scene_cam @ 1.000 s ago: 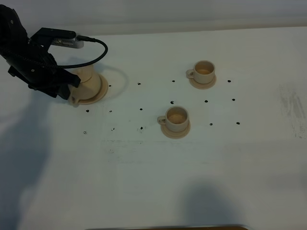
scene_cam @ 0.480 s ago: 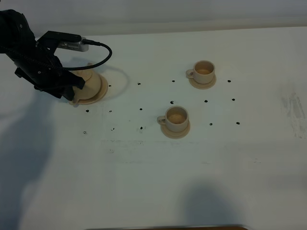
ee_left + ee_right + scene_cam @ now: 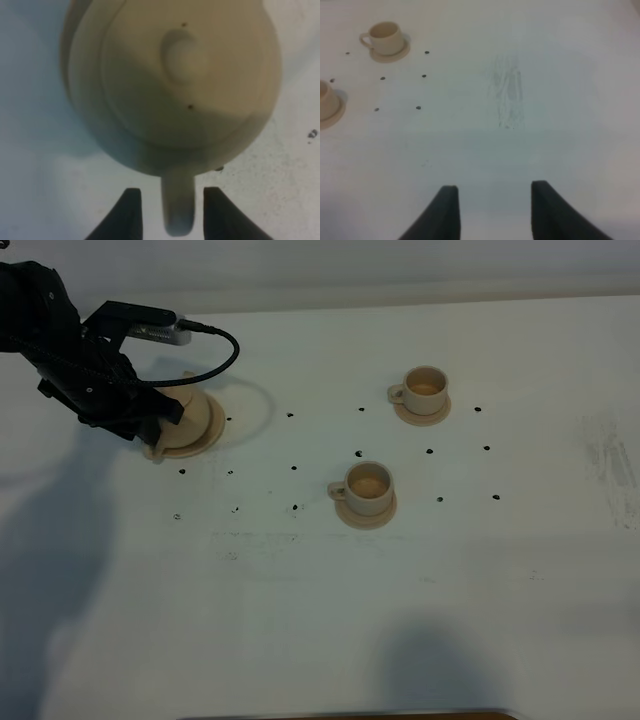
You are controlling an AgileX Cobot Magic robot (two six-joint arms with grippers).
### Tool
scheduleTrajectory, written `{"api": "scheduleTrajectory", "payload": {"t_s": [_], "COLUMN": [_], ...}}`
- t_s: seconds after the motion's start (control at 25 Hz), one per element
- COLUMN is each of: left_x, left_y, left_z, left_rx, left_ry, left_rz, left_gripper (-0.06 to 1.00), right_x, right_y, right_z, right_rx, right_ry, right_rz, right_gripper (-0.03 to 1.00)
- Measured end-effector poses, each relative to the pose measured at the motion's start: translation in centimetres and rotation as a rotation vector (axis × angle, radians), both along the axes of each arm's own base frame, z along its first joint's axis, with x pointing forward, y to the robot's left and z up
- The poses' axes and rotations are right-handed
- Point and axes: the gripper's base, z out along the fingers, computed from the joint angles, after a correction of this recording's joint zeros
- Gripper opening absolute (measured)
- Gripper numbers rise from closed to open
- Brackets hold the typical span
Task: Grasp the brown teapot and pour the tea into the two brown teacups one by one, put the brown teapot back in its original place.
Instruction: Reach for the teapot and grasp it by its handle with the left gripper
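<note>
A: Where is the brown teapot being logged?

B: Far left of the desk, being carried upright by the wide saucer, its original place. Its handle is being straddled by the left gripper. The jaws are part open with thin pale slivers either side, so a real hold cannot be told.

A: Cups?

B: The far teacup and near teacup are being logged right of centre, well apart from the teapot. Tea inside cannot be made out.

A: Progress?

B: It is being judged unclear: either pouring is not yet begun, or only the release is left. The right gripper is being held part open over the desk, with nothing in it.
</note>
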Motion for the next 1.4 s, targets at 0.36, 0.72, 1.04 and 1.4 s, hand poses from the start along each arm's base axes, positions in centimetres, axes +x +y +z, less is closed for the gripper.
{"api": "scheduleTrajectory", "payload": {"t_s": [0.36,0.72,1.04,1.4], "left_x": [-0.03,-0.05,0.00,0.00], "left_y": [-0.58,-0.64,-0.59,-0.36], "left_z": [0.01,-0.08,-0.63,-0.67], "left_rx": [-0.003,0.000,0.007,0.036], "left_ry": [-0.005,-0.001,0.013,0.011], "left_rz": [-0.010,-0.008,-0.010,-0.025], "left_gripper": [0.28,0.28,0.28,0.08], "right_x": [0.00,0.00,0.00,0.00], "right_y": [0.00,0.00,0.00,0.00], "right_z": [0.00,0.00,0.00,0.00], "right_rx": [0.000,0.000,0.000,0.000], "right_ry": [0.000,0.000,0.000,0.000], "right_rz": [0.000,0.000,0.000,0.000], "right_gripper": [0.35,0.35,0.35,0.35]}}
